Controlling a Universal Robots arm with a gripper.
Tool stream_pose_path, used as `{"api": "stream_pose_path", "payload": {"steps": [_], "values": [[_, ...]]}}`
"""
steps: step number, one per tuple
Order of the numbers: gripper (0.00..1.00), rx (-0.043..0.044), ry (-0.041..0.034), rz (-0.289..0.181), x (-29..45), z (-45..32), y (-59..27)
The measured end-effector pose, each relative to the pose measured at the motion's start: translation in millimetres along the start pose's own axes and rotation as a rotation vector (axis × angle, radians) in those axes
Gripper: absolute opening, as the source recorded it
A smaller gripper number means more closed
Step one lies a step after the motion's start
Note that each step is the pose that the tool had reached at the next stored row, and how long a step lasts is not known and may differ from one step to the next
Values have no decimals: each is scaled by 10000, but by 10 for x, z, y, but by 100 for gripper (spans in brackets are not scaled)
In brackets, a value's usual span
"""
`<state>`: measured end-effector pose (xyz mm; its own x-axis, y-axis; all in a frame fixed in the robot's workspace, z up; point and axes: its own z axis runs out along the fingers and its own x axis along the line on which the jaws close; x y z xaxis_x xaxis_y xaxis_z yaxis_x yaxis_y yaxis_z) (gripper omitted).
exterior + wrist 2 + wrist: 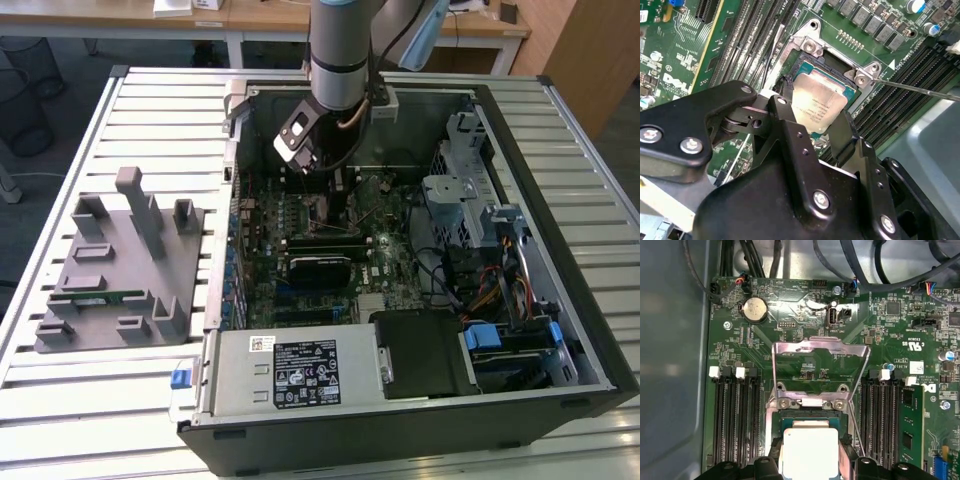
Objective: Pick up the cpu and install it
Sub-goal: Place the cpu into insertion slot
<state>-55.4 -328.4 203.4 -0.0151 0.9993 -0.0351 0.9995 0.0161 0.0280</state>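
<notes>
Second wrist view: cpu (820, 102) behind gripper (810, 114)

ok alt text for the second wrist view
A black two-finger gripper holds a small silvery-grey square cpu at the open metal-framed socket of a green motherboard. Black memory slots run on both sides of it.

Open computer case (400, 425) beside grey tray (112, 262)

In the first wrist view we count one cpu (807, 452), one coin cell (754, 309), one raised socket frame (820, 347) and one seated green memory stick (910, 425). In the exterior view we count one computer case (400, 425), one grey tray (120, 265) and one robot arm (340, 50).
</notes>
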Motion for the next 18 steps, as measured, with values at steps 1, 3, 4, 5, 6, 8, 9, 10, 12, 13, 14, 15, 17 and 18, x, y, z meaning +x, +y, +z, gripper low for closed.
{"api": "stream_pose_path", "payload": {"steps": [1,3,4,5,6,8,9,10,12,13,14,15,17,18], "values": [[53,0,1,1,0,7,0],[53,-1,1,2,1,22,0],[53,-1,1,2,1,28,0],[53,-1,1,2,1,35,0],[53,0,0,2,1,40,1],[53,2,0,1,1,50,4],[53,3,0,2,2,55,5],[53,3,1,1,2,61,5],[53,4,-1,6,2,74,4],[53,4,-2,14,2,79,4],[53,6,-4,25,2,83,4],[53,7,-4,31,2,88,4],[53,8,-5,36,2,91,3],[53,8,-4,36,2,92,3]]}}
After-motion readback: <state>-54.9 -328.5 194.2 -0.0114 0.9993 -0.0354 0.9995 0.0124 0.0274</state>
